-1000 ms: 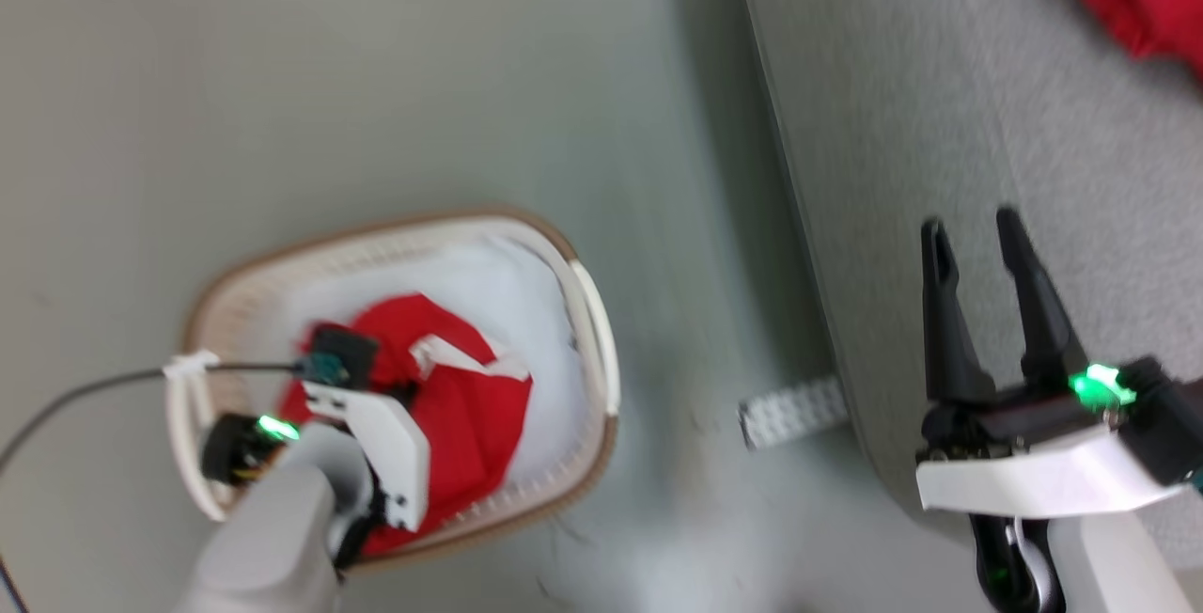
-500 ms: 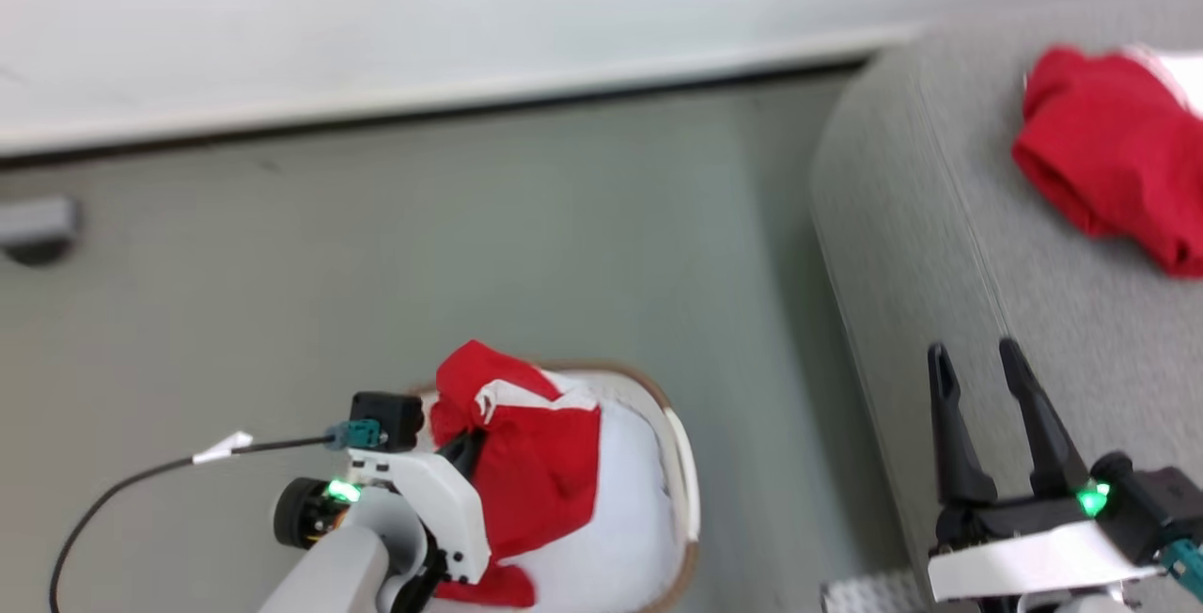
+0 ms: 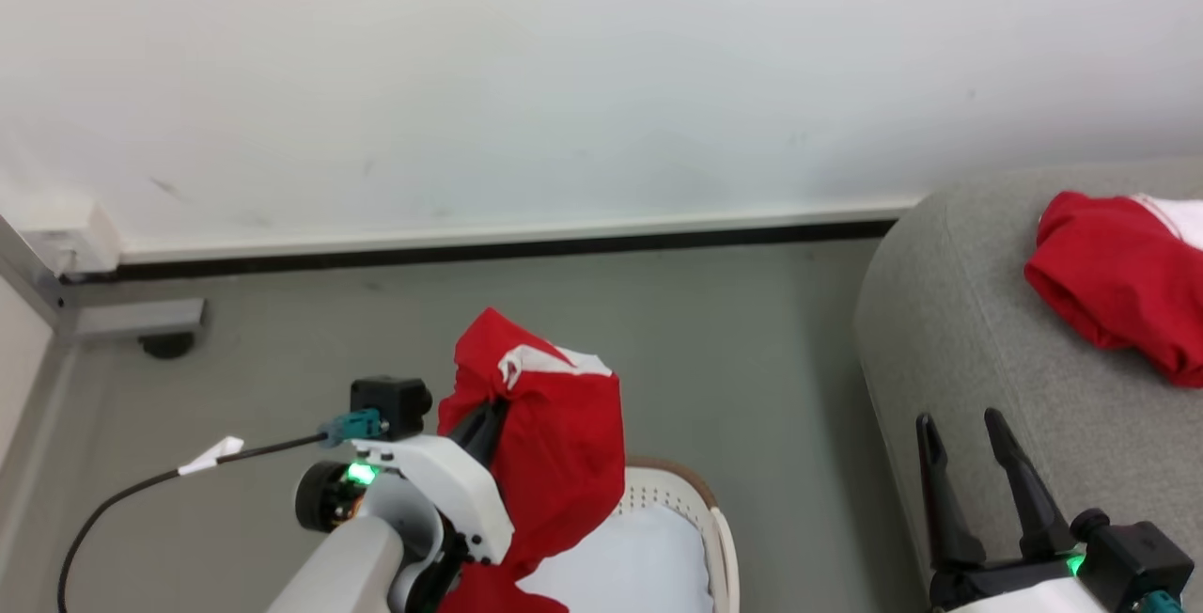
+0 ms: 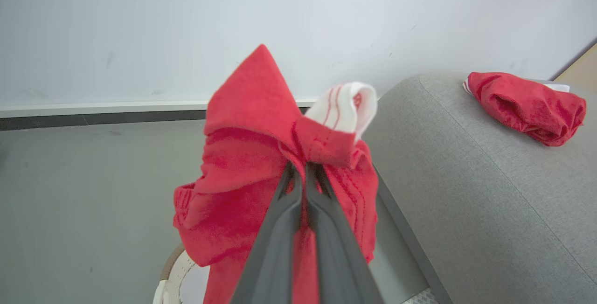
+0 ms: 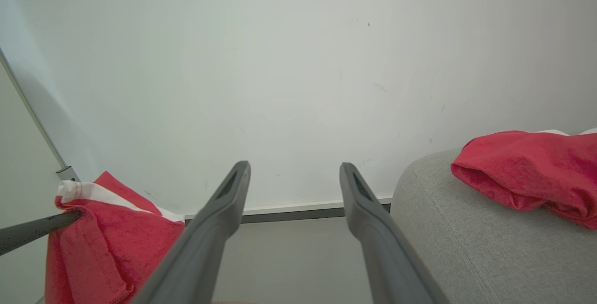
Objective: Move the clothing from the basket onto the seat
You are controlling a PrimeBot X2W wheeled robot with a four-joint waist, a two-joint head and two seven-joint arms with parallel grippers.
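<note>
bare floor (image 3: pixel 789 378) between basket (image 3: pixel 725 538) and seat (image 3: pixel 949 312), red garment (image 3: pixel 1109 289) lying on the seat

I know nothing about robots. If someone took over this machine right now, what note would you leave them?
Left pincer: shut on a bright-red fabric garment with white striped trim, lifted above the cream-white perforated plastic basket.
Right pincer: open, empty, at the edge of the light-grey upholstered seat.
Done: another crumpled red garment lies on the seat.
To do: carry the held garment to the seat, release it, check the basket for more.

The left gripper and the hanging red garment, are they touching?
Touching. In the left wrist view the left gripper is closed on a fold of the red garment, which hangs from it.
</note>
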